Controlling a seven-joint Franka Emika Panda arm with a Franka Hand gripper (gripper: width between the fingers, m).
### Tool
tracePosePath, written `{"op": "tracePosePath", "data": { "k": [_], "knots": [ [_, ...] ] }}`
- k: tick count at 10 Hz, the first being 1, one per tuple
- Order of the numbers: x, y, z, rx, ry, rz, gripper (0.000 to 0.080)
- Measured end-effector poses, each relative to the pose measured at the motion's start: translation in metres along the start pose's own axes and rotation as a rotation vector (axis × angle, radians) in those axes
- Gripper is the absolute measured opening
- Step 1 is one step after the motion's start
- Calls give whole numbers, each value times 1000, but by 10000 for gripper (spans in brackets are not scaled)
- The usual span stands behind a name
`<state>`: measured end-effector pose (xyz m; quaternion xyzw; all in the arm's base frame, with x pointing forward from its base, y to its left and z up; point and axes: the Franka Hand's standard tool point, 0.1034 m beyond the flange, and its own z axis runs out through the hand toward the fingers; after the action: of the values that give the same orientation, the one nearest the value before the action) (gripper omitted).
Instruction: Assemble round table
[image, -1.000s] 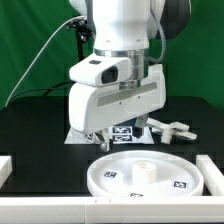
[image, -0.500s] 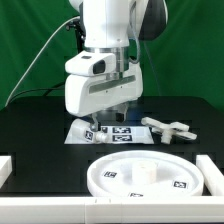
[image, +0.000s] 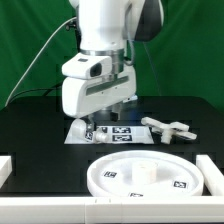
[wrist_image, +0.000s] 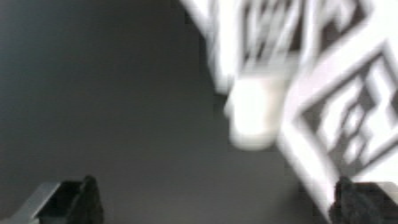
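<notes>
The large round rimmed disc lies on the black table near the front. A short cylindrical post stands upright at its middle. The cross-shaped piece lies behind the disc, toward the exterior view's right. My gripper hangs open just above the marker board, left of the cross-shaped piece, with nothing between its fingers. The wrist view is blurred. It shows white tagged surfaces past the dark fingertips, and my gripper holds only empty dark table between them.
White edge rails stand at the exterior view's left, right and front. A green backdrop closes the rear. A cable runs down behind the arm.
The arm has moved toward the exterior view's left and back, from above the disc's far rim to above the marker board. The jaws stayed open. No part has moved.
</notes>
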<state>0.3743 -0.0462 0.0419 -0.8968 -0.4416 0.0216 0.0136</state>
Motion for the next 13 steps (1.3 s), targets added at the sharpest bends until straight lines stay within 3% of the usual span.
{"op": "tracePosePath", "data": {
  "k": [2, 5, 7, 8, 9, 11, 13],
  "knots": [
    [-20, -7, 16, 3, 0, -8, 649],
    [-24, -6, 25, 5, 0, -1, 649],
    [-24, -6, 25, 6, 0, -1, 398],
    [-23, -4, 24, 0, 3, -2, 398],
    [-23, -4, 24, 0, 3, -2, 308],
    [-19, -3, 20, -4, -1, -92, 308],
    [-6, 7, 2, -28, -13, -339, 309]
  ]
}}
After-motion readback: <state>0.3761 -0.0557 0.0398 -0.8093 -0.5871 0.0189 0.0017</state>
